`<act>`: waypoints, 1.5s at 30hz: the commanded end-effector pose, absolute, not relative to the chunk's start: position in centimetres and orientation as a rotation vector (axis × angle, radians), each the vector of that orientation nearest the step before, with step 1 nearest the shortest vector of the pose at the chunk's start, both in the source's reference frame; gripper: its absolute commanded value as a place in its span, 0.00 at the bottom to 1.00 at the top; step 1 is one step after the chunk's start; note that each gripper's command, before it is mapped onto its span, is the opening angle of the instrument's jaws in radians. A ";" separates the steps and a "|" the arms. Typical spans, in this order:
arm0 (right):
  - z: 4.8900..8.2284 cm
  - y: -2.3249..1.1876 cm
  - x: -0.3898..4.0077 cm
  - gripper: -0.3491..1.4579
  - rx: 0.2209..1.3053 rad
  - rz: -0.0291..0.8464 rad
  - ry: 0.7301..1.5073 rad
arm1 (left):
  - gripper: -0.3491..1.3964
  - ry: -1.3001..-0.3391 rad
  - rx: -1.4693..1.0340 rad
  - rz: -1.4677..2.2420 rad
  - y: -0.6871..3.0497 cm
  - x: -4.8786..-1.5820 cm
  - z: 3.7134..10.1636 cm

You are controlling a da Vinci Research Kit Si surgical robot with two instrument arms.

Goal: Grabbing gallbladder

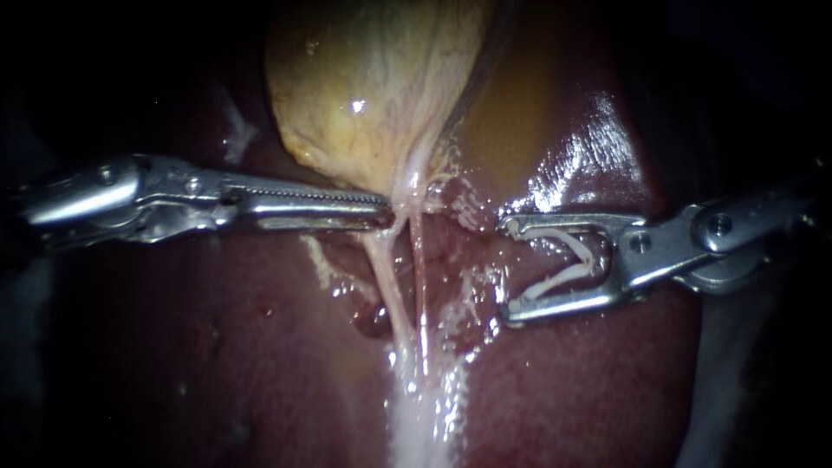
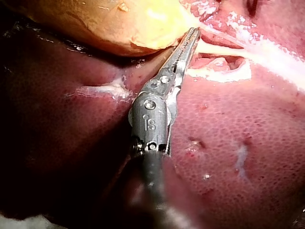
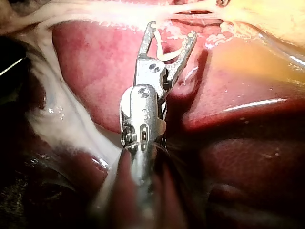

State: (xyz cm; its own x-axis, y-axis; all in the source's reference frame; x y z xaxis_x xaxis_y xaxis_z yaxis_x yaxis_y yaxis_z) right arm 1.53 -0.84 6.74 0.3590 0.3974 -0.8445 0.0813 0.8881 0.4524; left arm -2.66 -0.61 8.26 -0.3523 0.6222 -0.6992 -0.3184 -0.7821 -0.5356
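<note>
The yellow gallbladder [image 1: 373, 87] lies at the top of the endoscope view and narrows to a pale neck. My left instrument [image 1: 386, 211] comes in level from the left. Its long toothed jaws lie nearly together, their tips pinching the neck where pale strands converge. In the left wrist view the left instrument [image 2: 190, 40] has its tips at the gallbladder's [image 2: 119, 24] lower edge. My right instrument [image 1: 510, 269] stands to the right of the neck. Its jaws are wide apart and carry a white V-shaped clip [image 1: 559, 260] between them. The right wrist view shows the right instrument [image 3: 172, 29] and its clip [image 3: 167, 55] just short of the pale tissue.
Two thin pale tubes [image 1: 387, 282] [image 1: 419, 286] run down from the neck into a white band [image 1: 425, 416]. Dark red liver [image 1: 217, 347] surrounds everything, wet and glistening at the upper right [image 1: 589, 147].
</note>
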 end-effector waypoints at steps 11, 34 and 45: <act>6.73 -0.84 1.53 0.47 0.461 0.213 1.198 | 0.00 -0.438 -1.291 2.136 -0.67 -2.60 8.00; 6.74 -0.84 1.53 0.47 0.461 0.214 1.197 | 0.00 -0.400 -1.370 2.070 -0.24 -2.47 7.16; 6.74 -0.84 1.53 0.47 0.461 0.214 1.197 | 0.00 -0.399 -1.369 2.069 -0.22 -2.44 7.15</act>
State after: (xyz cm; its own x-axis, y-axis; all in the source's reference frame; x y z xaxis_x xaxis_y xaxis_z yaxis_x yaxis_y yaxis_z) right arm 1.53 -0.84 6.74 0.3589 0.3976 -0.8444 0.0807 0.8881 0.4525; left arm -2.44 -0.22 7.15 -0.2722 0.6408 -0.7178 -0.3279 -0.7631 -0.5569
